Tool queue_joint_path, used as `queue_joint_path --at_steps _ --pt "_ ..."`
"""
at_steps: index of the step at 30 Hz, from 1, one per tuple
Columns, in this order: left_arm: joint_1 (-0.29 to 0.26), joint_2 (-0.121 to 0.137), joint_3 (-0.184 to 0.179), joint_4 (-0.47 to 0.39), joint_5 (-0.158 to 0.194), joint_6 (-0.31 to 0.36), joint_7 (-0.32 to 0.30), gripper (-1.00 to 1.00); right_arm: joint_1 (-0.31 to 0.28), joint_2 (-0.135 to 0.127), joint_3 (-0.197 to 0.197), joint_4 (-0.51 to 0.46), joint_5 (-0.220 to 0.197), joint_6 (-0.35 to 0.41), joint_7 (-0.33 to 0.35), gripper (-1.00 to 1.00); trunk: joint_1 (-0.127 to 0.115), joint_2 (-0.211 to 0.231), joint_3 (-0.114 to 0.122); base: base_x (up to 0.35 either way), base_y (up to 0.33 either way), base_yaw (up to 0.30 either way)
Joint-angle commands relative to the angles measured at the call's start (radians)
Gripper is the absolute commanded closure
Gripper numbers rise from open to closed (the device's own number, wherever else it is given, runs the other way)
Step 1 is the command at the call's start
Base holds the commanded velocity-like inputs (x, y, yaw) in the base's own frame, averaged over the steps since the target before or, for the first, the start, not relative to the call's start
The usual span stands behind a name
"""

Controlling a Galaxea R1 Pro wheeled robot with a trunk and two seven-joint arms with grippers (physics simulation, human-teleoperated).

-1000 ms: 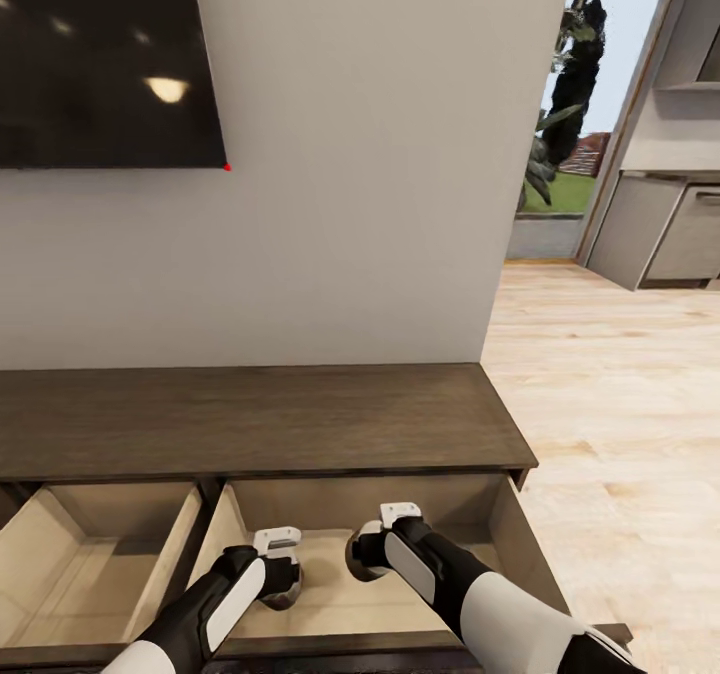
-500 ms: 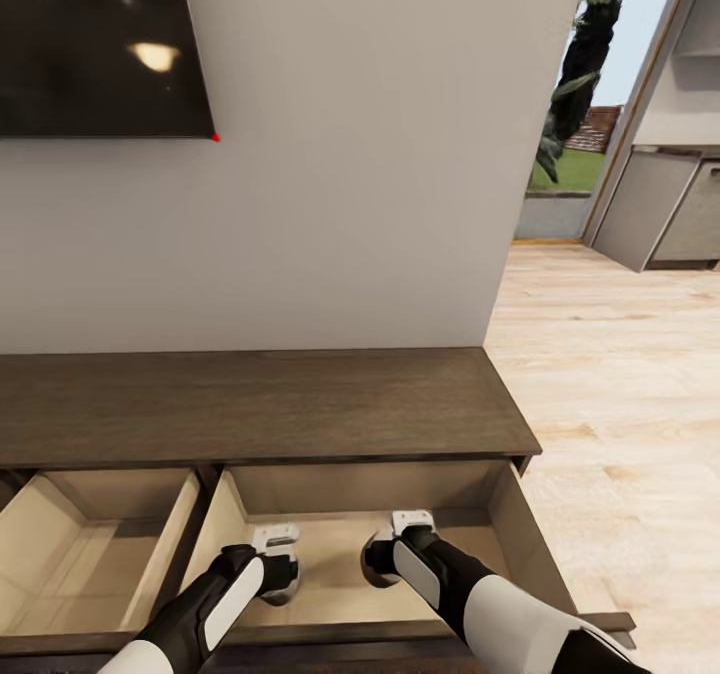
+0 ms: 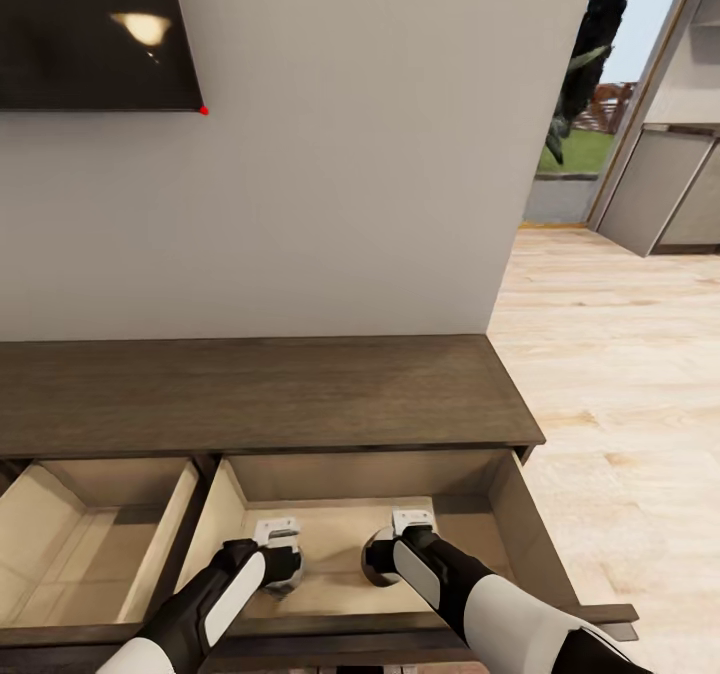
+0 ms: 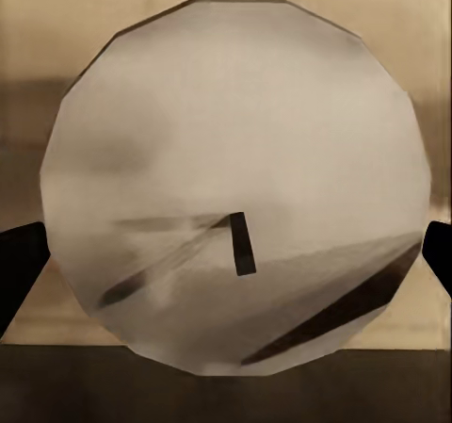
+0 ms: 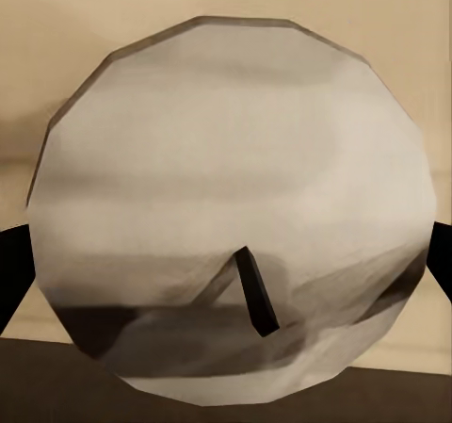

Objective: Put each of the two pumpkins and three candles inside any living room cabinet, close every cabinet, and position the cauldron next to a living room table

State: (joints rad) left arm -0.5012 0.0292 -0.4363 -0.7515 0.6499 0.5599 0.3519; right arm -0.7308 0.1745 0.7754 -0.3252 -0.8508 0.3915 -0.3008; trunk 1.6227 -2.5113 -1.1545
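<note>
Two pale-topped candles (image 4: 235, 187) (image 5: 235, 206), wicks up, inside open cabinet (image 3: 260, 394) drawer

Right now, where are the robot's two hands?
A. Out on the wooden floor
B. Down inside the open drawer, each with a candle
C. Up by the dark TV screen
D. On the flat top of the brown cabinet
B. In the head view, the left gripper and right gripper reach into the open drawer of the cabinet; each wrist view shows a candle top with a wick between the fingers.
</note>
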Motion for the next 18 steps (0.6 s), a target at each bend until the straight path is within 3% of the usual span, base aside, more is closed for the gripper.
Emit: queue_joint_path --at_steps 1,5,18 --pt "0.0 0.002 -0.006 -0.019 0.008 0.002 0.014 1.0 -0.001 0.0 0.005 -0.001 -0.007 0.003 -0.008 1.0 0.0 0.0 -0.001 0.0 0.0 0.0" --pt "0.0 0.004 -0.005 -0.074 0.005 0.003 0.023 1.0 -0.001 0.0 0.005 -0.001 -0.008 0.003 -0.009 1.0 0.001 -0.001 -0.013 0.0 0.0 0.0" --pt "0.0 0.003 -0.007 -0.078 0.004 0.003 0.024 1.0 -0.001 0.0 0.005 -0.002 -0.01 -0.001 -0.009 1.0 0.007 -0.004 -0.063 0.0 0.0 0.0"
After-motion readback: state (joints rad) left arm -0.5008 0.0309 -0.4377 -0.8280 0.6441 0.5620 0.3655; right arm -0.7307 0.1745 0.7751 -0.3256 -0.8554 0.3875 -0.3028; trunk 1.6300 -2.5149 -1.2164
